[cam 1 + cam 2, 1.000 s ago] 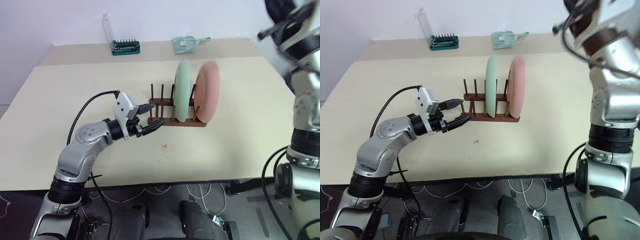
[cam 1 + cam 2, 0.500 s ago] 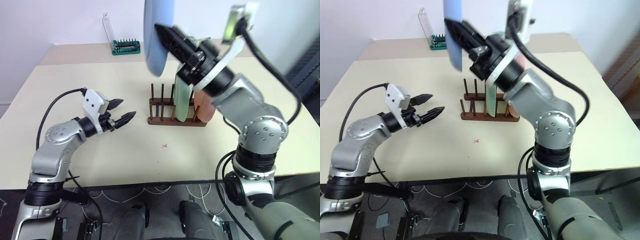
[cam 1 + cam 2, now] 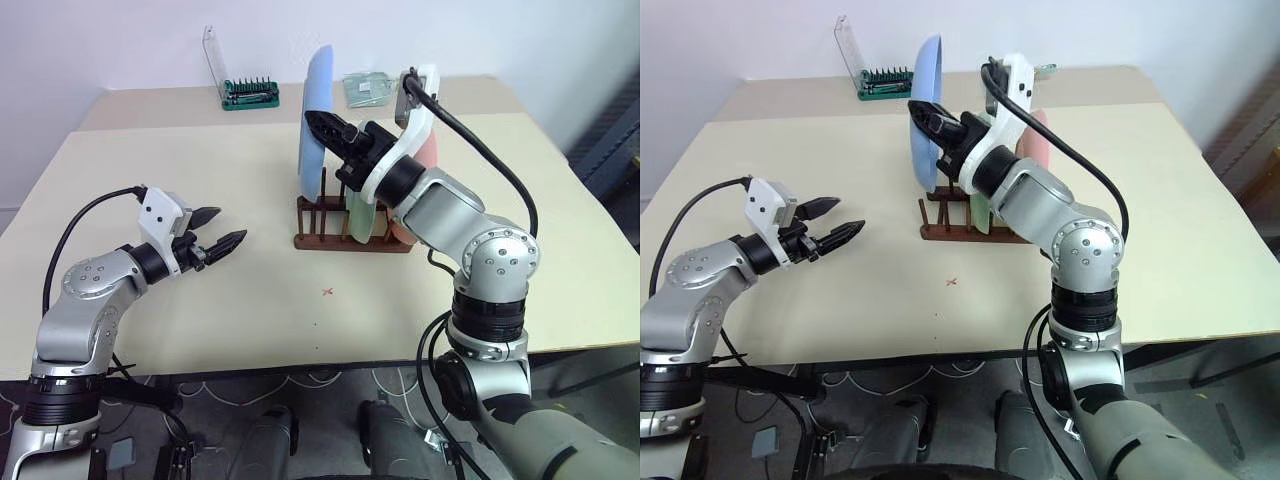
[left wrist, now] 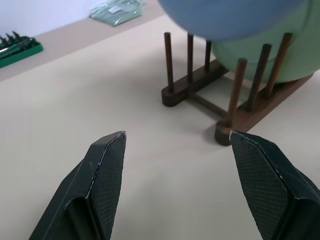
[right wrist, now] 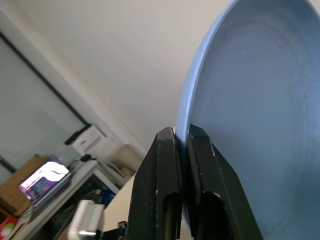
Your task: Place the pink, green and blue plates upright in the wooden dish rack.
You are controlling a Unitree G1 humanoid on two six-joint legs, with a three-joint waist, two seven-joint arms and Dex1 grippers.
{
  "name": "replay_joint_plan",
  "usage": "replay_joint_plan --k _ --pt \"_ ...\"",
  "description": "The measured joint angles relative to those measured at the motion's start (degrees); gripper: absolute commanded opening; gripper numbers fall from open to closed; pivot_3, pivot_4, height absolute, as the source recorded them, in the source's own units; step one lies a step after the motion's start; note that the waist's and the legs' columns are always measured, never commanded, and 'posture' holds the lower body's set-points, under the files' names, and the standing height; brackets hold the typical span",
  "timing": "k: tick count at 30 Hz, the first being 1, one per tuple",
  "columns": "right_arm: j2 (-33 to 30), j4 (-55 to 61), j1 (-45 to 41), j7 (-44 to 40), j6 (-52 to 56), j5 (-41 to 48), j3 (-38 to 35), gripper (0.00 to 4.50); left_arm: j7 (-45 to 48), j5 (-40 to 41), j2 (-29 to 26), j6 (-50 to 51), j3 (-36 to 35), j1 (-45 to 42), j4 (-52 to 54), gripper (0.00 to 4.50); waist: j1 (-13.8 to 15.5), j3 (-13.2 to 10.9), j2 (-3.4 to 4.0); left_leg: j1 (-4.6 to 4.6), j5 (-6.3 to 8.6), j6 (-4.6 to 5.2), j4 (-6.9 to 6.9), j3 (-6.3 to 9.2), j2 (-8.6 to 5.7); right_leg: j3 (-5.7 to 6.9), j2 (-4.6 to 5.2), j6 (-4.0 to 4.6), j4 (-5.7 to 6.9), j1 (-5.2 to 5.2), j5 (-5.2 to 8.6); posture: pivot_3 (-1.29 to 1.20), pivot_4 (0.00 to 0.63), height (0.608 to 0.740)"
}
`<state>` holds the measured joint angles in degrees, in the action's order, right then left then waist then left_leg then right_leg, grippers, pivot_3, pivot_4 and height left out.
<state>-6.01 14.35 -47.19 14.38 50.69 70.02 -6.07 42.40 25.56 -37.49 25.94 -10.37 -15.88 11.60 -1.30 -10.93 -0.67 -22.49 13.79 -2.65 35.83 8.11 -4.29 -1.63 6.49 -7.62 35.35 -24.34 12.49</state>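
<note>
- Left eye view: my right gripper (image 3: 322,127) pinches the rim of the blue plate (image 3: 315,105), holding it on edge above the left end of the wooden dish rack (image 3: 352,239). The green plate (image 3: 361,212) and the pink plate (image 3: 429,152) stand upright in the rack's right-hand slots, mostly behind my right arm. My left gripper (image 3: 228,229) hovers over the table (image 3: 150,180) well to the left of the rack, fingers apart and empty.
- Right eye view: same layout; the blue plate's lower edge seems to sit just above the pegs, though I cannot tell whether it touches them.
- Left wrist view: my two fingers (image 4: 105,170) stand wide, pointing at the rack's empty pegs, with the blue plate's edge over them.
- Right wrist view: my fingers (image 5: 165,170) are closed tight on the blue rim.
</note>
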Motion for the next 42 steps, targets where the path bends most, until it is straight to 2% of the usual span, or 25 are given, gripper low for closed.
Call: replay_joint_plan --k 5,8,12,20,28,40,42 --pt "0.1 -1.2 0.3 2.3 1.7 0.2 0.0 0.03 0.2 0.2 0.0 0.1 0.1 0.0 0.4 3.41 0.0 0.0 0.00 0.00 0.00 0.00 0.00 -0.01 0.00 0.00 0.00 0.01 -0.01 0.00 -0.01 0.00 0.150 0.740" --pt "0.3 -1.2 0.4 2.9 2.1 0.9 -0.1 0.91 0.1 0.2 0.1 0.1 0.2 0.0 0.4 3.41 0.0 0.0 0.00 0.00 0.00 0.00 -0.01 -0.01 0.00 0.00 0.00 0.01 -0.01 0.00 -0.01 0.00 0.150 0.740" --pt "0.3 -1.3 0.7 3.5 2.6 1.1 -0.1 2.81 -0.1 0.2 0.5 0.2 0.5 -0.1 0.4 3.41 0.0 0.0 0.00 0.00 0.00 0.00 -0.01 -0.02 0.00 0.00 0.00 0.01 -0.01 0.00 -0.01 0.00 0.150 0.740" --pt "-0.7 -1.3 0.7 1.0 2.6 -1.3 0.2 2.81 -0.2 0.2 0.6 0.8 0.6 -0.1 0.6 3.41 0.0 0.0 0.00 0.00 0.00 0.00 -0.01 -0.02 0.00 0.00 -0.01 0.01 -0.01 -0.01 -0.01 0.00 0.150 0.740" --pt "-5.4 -0.4 -0.9 -5.9 -0.1 -13.0 3.1 2.81 -0.3 0.1 1.7 0.9 0.7 -0.1 0.9 3.41 0.0 0.0 0.00 0.00 0.00 0.00 -0.02 -0.05 0.01 0.00 -0.02 0.01 -0.02 -0.01 -0.01 0.00 0.150 0.740" --pt "-8.9 3.6 -3.0 -18.9 -6.2 -24.8 6.5 2.81 -0.3 0.0 2.3 0.8 2.0 -0.1 0.9 3.41 0.1 0.0 -0.01 0.00 0.00 0.00 -0.03 -0.05 0.01 0.00 -0.02 0.01 -0.06 0.00 -0.01 0.00 0.150 0.740" --pt "-12.5 4.3 -2.9 -22.5 -8.3 -27.5 7.0 2.81 -0.3 -0.1 2.3 0.7 2.0 -0.2 0.8 3.41 0.1 0.0 0.00 -0.01 0.00 0.00 -0.03 -0.05 0.00 0.00 -0.01 0.01 -0.10 0.01 -0.01 0.00 0.150 0.740"
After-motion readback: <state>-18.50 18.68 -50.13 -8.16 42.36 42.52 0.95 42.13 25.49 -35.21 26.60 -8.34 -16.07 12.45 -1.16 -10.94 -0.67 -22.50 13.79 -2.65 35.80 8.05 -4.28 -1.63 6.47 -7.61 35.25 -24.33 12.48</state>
